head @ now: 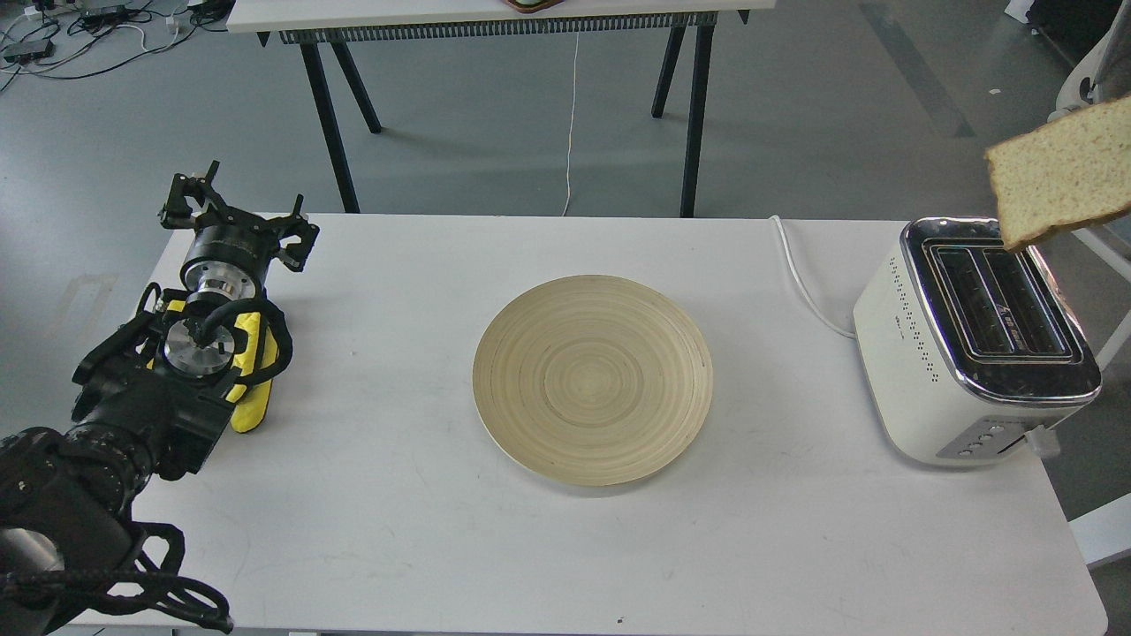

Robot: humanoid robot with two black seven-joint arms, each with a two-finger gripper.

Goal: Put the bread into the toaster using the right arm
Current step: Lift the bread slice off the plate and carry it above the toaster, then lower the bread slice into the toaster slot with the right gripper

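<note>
Hovering bread sits above toaster, over rear right of slots, tilted; your right gripper out of frame, grip unverifiable. Left gripper far off, open and empty.

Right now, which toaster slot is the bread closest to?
The right-hand slot of the toaster, away from the plate: the bread has its lower corner over that slot's far end. The other slot sits plate-side.

The toaster at the right has a smooth cream body, plastic by its look, and a glossy chrome top. The bread looks rough and speckled. The plate shows matt, ringed wood grain. The table is matt white.
</note>
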